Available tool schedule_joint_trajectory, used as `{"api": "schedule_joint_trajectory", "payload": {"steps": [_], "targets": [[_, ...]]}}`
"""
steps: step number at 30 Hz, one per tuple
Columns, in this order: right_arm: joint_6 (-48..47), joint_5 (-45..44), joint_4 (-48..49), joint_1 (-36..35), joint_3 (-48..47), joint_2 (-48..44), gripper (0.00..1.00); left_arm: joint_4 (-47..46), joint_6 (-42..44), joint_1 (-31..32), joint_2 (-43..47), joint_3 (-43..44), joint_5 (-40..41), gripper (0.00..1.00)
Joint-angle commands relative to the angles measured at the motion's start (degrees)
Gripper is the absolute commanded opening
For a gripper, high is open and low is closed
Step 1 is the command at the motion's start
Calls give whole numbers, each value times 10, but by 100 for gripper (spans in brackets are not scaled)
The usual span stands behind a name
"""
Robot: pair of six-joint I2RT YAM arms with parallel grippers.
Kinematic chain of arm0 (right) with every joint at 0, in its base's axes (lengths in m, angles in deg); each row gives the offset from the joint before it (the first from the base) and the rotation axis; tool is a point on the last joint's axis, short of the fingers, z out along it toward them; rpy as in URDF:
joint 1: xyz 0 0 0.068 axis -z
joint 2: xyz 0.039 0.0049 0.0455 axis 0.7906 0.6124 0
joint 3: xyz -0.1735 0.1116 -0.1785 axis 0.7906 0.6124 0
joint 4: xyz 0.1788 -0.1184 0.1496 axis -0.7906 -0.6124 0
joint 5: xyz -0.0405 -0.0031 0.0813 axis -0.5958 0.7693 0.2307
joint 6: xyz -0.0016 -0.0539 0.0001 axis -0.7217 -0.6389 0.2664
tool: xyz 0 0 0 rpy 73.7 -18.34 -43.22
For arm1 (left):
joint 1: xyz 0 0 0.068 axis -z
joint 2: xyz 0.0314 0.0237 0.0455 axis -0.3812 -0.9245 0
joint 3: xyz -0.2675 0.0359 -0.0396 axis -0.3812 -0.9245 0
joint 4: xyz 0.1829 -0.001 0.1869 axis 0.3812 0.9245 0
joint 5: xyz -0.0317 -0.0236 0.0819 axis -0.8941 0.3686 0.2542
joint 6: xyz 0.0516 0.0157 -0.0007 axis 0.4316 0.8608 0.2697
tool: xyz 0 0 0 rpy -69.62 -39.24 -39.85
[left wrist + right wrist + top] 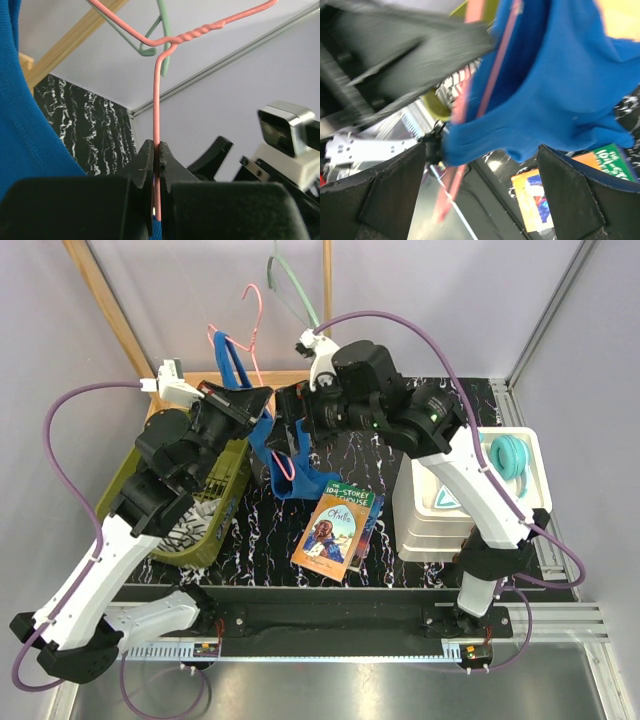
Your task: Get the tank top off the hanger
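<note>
The right gripper stands wide open and holds nothing. The blue tank top hangs just beyond its fingertips, draped on the pink hanger. Advance the open jaws onto the pink hanger's wire. Close them, then hold the hanger while the left gripper lets go. Farther back, the left gripper is clamped tight on the hanger's wire shank and should release it once the right gripper has hold. The green hanger beyond is not involved.
</note>
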Motion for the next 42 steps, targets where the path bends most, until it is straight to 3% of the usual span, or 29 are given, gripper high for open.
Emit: {"api": "schedule_joint_trajectory", "payload": {"steps": [1, 10, 14, 15, 18, 19, 20, 23, 25, 28, 33, 36, 37, 40, 42], "targets": [[11, -10, 9, -32, -13, -6, 96, -36, 15, 10, 11, -1, 33, 0], [13, -58, 28, -53, 57, -25, 64, -19, 20, 21, 23, 1, 21, 0], [6, -74, 29, -54, 59, -28, 38, -16, 12, 26, 38, -17, 4, 0], [7, -74, 30, -54, 60, -28, 23, -15, 12, 28, 40, -22, -1, 0], [18, -77, 35, -54, 73, -33, 0, -5, 28, 29, 47, -23, -22, 4], [20, -90, 39, -54, 83, -37, 0, 3, 34, 29, 50, -23, -30, 9], [20, -94, 42, -53, 88, -41, 0, 11, 43, 29, 53, -20, -42, 29], [19, -111, 51, -53, 125, -80, 0, 68, 104, 28, 77, -10, -25, 65], [14, -108, 65, -54, 168, -104, 0, 113, 144, 27, 100, 13, 60, 73], [11, -87, 99, -54, 253, -184, 0, 242, 157, 27, 105, 74, 176, 75], [23, -54, 150, -53, 390, -284, 0, 367, 162, 21, 29, 208, 217, 74], [29, -57, 157, -53, 427, -336, 0, 420, 146, -19, -18, 259, 132, 65], [28, -58, 156, -54, 433, -354, 0, 415, 141, -36, -24, 259, 52, 64], [30, -70, 156, -53, 448, -382, 0, 359, 145, -95, -32, 217, -103, 58], [35, -76, 154, -53, 455, -394, 0, 320, 175, -105, -18, 190, -155, 59]]}}
